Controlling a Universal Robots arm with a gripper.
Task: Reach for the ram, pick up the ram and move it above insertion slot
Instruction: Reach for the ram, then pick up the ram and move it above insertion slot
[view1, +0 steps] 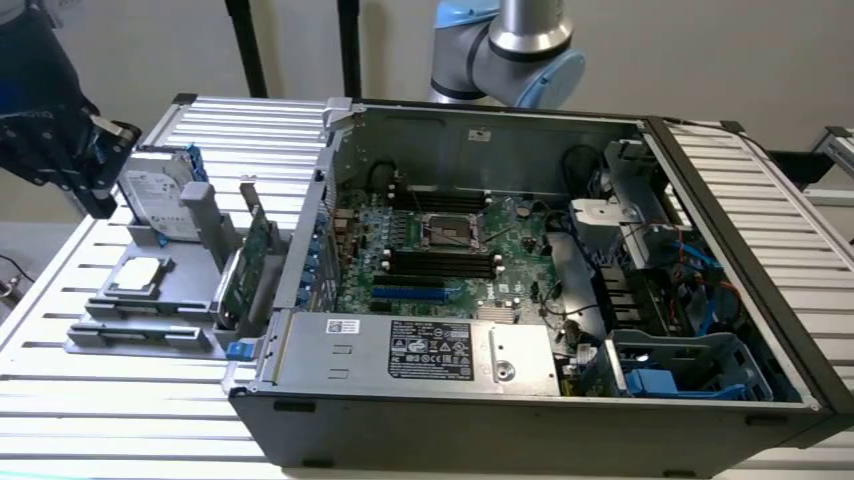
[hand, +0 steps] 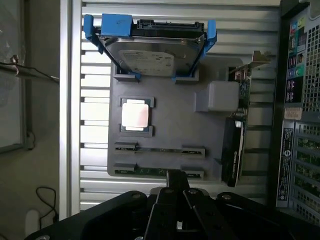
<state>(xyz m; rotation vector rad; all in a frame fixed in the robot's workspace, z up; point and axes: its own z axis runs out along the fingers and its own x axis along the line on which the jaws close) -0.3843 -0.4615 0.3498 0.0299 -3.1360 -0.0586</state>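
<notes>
Two ram sticks lie side by side in slots of a grey holder tray. One ram stick lies nearer the CPU chip, the other at the tray's edge. My gripper hangs above that edge, its dark fingers shut together with nothing between them, their tip overlapping the outer stick. In the exterior view the gripper is high at the left, over the tray. The insertion slot is one of several parallel black sockets on the green motherboard inside the open case.
A hard drive in a blue caddy, a CPU chip and an upright expansion card share the tray. The open computer case stands on a slatted metal table. A short blue slot lies beside the black sockets.
</notes>
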